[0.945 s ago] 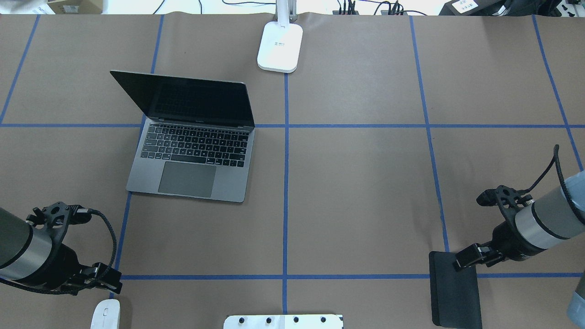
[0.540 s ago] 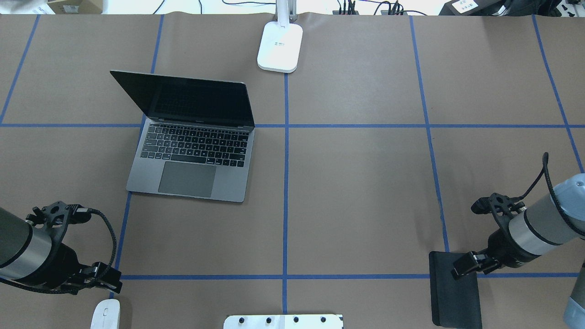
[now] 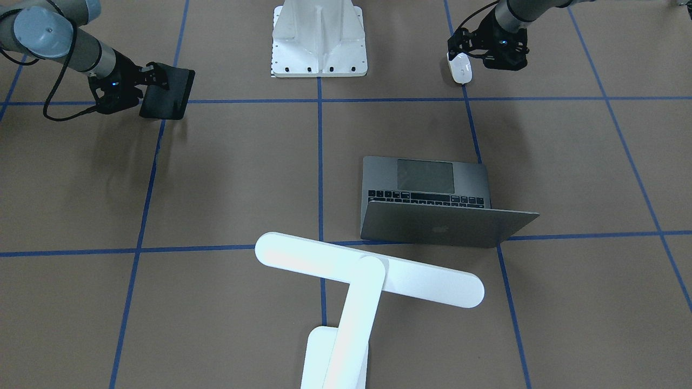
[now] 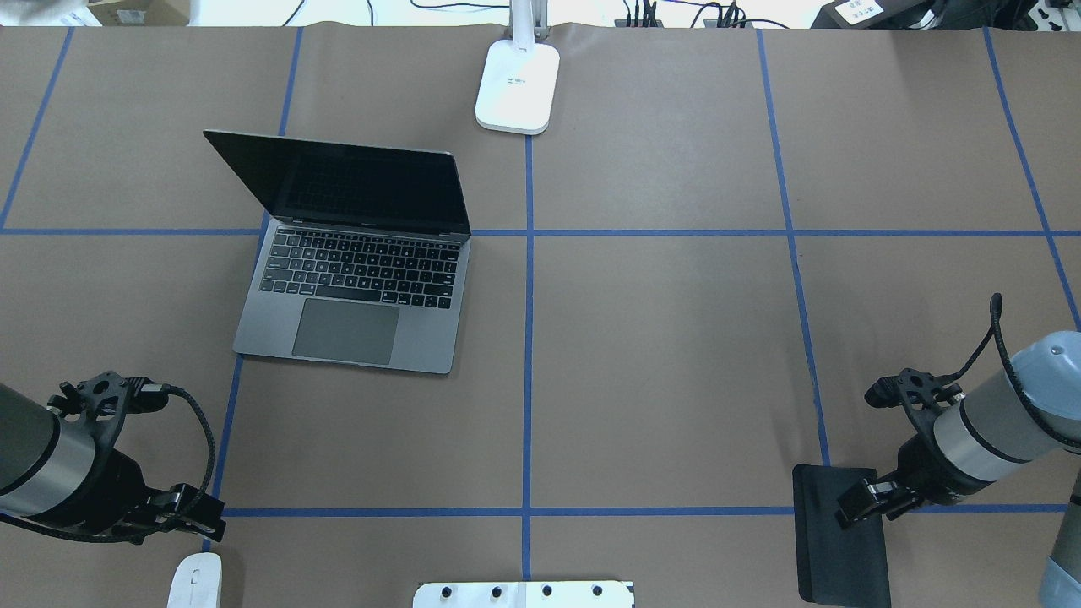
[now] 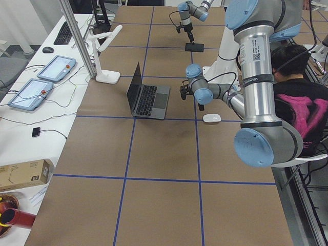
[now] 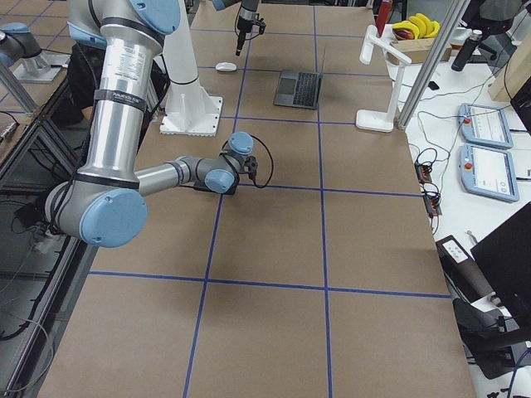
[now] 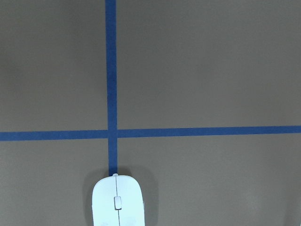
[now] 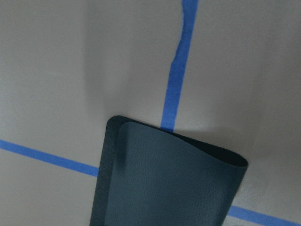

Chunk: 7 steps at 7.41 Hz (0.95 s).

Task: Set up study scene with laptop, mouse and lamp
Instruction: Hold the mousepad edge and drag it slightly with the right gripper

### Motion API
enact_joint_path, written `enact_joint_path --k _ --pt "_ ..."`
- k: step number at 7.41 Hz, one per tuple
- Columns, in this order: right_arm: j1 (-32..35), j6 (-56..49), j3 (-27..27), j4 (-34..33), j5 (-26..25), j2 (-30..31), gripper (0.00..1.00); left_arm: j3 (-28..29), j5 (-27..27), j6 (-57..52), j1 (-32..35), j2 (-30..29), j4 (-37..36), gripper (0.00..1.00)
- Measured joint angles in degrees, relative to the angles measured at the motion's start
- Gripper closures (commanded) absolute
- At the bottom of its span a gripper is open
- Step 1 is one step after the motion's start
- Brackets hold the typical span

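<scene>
Table [image 4: 659, 338]: laptop [image 4: 355, 279] open, lamp [image 4: 517, 84] beyond its lid; mouse [image 4: 196, 581] unplaced, well apart: 2 of 3 judged done. Mat [image 4: 840, 557] not yet pinched by right gripper [image 4: 851, 509]; left gripper [image 4: 201, 518] state cannot be told.

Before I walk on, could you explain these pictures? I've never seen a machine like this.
The robot has a left arm and a right arm at a brown table, each ending in a two-finger pincer. Fixed cameras look from above, from across the table and from both ends; two small ones ride on the wrists. On the table are an open laptop, a white lamp, a white mouse and a black mat. The left pincer hangs beside the mouse, which lies on the table. The right pincer is closing above the mat's edge, which curls up.
</scene>
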State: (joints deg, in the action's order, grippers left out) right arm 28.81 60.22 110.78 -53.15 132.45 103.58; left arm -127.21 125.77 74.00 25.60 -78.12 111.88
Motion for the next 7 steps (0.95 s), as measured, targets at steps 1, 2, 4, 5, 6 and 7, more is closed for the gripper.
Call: enact_joint_path --k 1,2,4,5,6,7 --pt "-0.03 -0.06 -0.08 -0.29 0.0 0.03 0.3 -0.06 0.0 0.0 0.07 0.04 0.0 0.01" --pt "0.02 -0.18 -0.15 -0.97 -0.02 0.02 0.3 -0.1 0.0 0.0 0.1 0.06 0.0 0.01" --pt "0.47 -0.66 -0.2 -2.86 -0.08 -0.06 0.3 -0.17 0.0 0.0 0.14 0.07 0.0 0.01" --pt "0.57 -0.75 -0.21 -3.25 -0.08 -0.09 0.3 -0.2 0.0 0.0 0.14 0.07 0.0 0.01" --pt "0.59 -0.79 -0.21 -3.5 -0.09 -0.14 0.3 -0.27 0.0 0.0 0.15 0.1 0.0 0.01" --pt "0.62 -0.8 -0.21 -3.92 -0.09 -0.42 0.34 -0.34 0.0 0.0 0.15 0.13 0.0 0.02"
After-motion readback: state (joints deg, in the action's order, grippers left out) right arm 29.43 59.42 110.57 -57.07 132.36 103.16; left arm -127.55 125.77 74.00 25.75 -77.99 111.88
